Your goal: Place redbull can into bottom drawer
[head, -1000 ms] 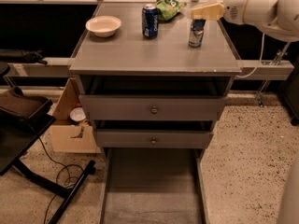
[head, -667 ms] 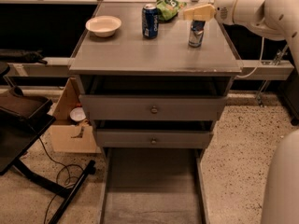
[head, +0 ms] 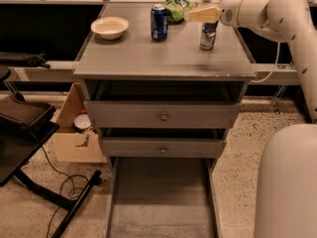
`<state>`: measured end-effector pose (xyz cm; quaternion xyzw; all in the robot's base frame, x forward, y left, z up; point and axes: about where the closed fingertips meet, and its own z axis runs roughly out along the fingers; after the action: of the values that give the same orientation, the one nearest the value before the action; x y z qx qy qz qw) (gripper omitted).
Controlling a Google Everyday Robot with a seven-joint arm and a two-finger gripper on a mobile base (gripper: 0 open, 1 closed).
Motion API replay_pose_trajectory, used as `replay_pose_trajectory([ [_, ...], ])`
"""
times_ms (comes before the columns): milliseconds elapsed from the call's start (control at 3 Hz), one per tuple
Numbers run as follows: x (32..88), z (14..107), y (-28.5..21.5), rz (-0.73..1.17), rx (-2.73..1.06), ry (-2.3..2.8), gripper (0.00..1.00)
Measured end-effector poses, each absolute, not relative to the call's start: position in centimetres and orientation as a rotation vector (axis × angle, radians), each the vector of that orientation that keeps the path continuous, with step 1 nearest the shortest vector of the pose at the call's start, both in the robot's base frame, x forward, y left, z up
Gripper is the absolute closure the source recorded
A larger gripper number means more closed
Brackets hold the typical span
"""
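Note:
The redbull can [head: 208, 35] stands upright on the grey cabinet top [head: 148, 58], near its right side. My gripper [head: 194, 16] is a cream wedge at the end of the white arm [head: 267, 6] that reaches in from the right. It hovers just above the can's top, its tip pointing left past the can, and it holds nothing that I can see. The bottom drawer [head: 161, 202] is pulled out at floor level below the cabinet, its flat grey floor bare.
A white bowl [head: 110, 26], a dark-blue soda can [head: 159, 22] and a green chip bag [head: 179, 8] also sit on the top. Two knobbed drawers [head: 161, 116] are partly open. A cardboard box [head: 74, 133] and a black chair base [head: 29, 133] stand at left.
The gripper has moved left, from above the can's top to past it. The can and the drawers have not moved.

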<state>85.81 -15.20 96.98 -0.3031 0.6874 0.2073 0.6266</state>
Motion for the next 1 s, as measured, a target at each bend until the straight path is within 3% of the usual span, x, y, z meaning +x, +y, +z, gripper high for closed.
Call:
replay_pose_trajectory([
  [667, 89.0, 92.2, -15.9, 0.496, -0.673, 1.608, 0.0],
  [1000, 89.3, 89.7, -16.8, 0.491, -0.69, 1.624, 0.18],
])
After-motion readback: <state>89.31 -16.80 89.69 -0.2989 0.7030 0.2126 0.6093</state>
